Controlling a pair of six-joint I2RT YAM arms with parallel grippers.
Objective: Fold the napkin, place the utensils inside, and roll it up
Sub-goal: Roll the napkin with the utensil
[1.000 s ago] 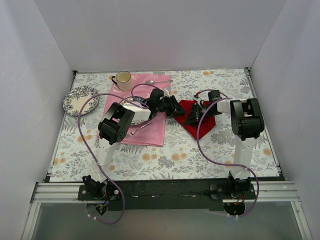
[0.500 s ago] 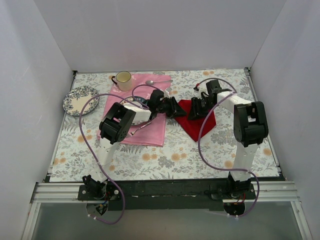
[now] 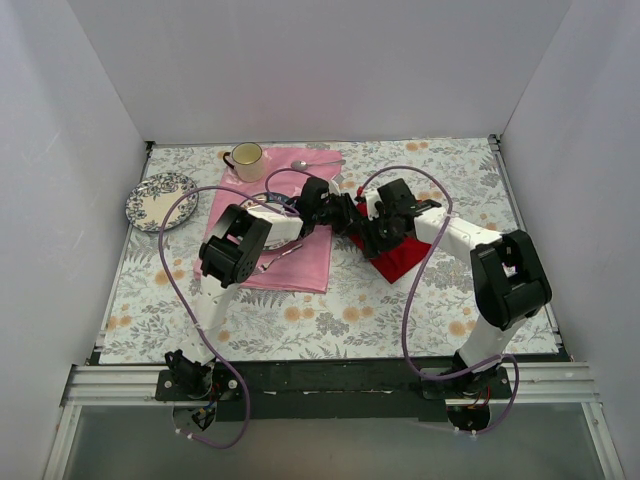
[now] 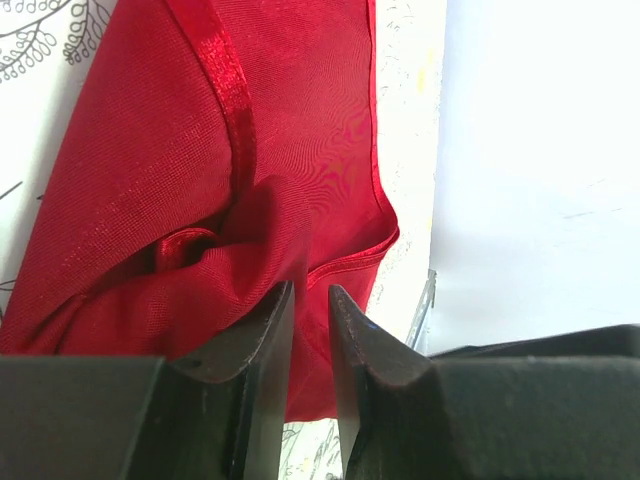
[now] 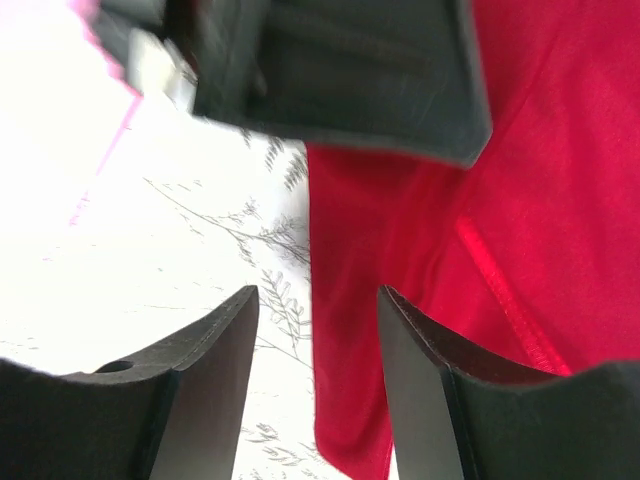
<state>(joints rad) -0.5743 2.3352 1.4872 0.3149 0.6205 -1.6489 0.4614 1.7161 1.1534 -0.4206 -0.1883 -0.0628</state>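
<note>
The deep red napkin (image 3: 402,258) lies bunched on the floral table, right of centre. My left gripper (image 3: 352,218) is at the napkin's near-left corner. In the left wrist view the left gripper (image 4: 310,290) is slightly open beside a raised fold of the napkin (image 4: 150,180). My right gripper (image 3: 368,238) reaches in from the right, close beside the left one. In the right wrist view the right gripper (image 5: 318,292) is open and straddles the napkin's (image 5: 560,180) left edge just above the table. A thin utensil (image 3: 283,254) lies on the pink cloth; its handle is too small to make out.
A large pale pink cloth (image 3: 300,265) lies left of the napkin, with a small plate (image 3: 262,207) partly under my left arm. A cream mug (image 3: 246,158) and a silver spoon (image 3: 318,163) are at the back. A patterned plate (image 3: 160,199) sits far left.
My right arm has swung left across the napkin, from its right side to its left edge beside the left gripper. The napkin now looks narrower and more bunched. The left gripper has held still.
</note>
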